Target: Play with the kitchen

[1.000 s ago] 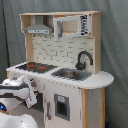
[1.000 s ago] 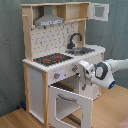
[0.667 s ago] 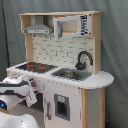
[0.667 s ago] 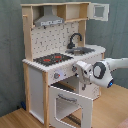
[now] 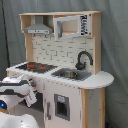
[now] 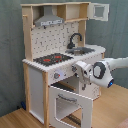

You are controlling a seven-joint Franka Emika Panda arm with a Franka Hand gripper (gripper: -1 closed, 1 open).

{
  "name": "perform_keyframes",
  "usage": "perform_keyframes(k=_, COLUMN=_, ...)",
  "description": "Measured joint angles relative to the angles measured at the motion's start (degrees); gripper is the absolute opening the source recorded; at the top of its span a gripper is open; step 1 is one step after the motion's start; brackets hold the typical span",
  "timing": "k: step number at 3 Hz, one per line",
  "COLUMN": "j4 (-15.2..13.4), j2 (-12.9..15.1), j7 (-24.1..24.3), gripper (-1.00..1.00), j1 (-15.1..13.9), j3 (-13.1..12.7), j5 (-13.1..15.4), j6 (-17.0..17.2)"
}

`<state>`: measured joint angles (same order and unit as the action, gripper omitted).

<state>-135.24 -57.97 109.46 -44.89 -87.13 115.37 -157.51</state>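
Kitchen (image 6: 60, 60) white and light wood, oven door (image 6: 70, 97) hanging open, pincer (image 6: 80, 71) state unclear.

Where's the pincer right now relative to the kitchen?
In the second exterior view the pincer sits at the kitchen's front panel, just below the hob and above the open oven door.

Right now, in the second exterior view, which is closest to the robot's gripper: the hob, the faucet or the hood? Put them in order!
From the gripper:
1. Hob, on the counter just above it.
2. Faucet, farther back by the sink.
3. Hood, high up at the top.
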Motion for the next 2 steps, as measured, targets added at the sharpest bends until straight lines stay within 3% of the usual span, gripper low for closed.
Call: perform_keyframes(k=2, j4=0.50, j2=-0.02, j7=-11.34, gripper=-1.00, j1=-0.05, j3=0.30, j5=0.81, j6=-0.30)
